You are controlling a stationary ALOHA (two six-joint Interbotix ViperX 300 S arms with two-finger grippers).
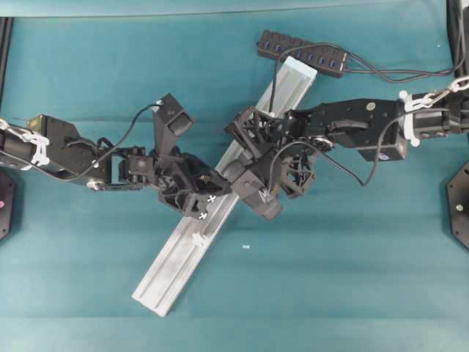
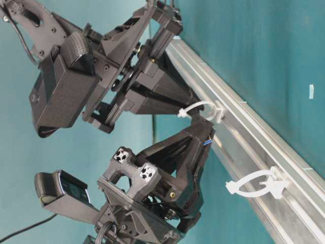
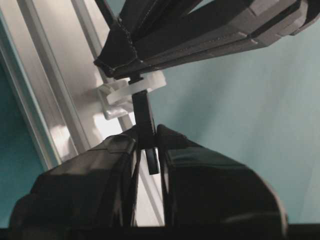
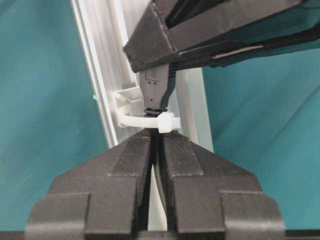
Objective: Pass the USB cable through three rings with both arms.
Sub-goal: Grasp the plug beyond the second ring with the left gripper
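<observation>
- Two pincers meet at one white plastic loop ring (image 4: 145, 121) on the long silver aluminium rail (image 1: 172, 264), which runs from 7 o'clock to 1 o'clock across the teal bench (image 1: 330, 279) in the overhead view
- The thin black USB cable (image 4: 156, 85) sits in that ring: its slim plug lies on one side and its cord on the other
- The left pincer (image 3: 148, 137) is clamped tight on the plug
- The right pincer (image 4: 156, 135) is pinched nearly closed on the cord just behind the ring
- To do this handover well, I judge that the right pincer should let go first
- The left should then draw the plug straight along the rail, in line with the loop, so the soft clip is not bent or dragged
- The pull should be slow, since the cord could snag on the ring's square lock
- There are no true containers, only the rings, and the ring between the pincers holds the cable
- The next white loop (image 2: 256, 185), toward 7 o'clock along the rail, holds nothing
- The third ring I cannot make out behind the arms
- The black multi-port hub block (image 1: 300, 51) lies at 12 o'clock, by the rail's far end
</observation>
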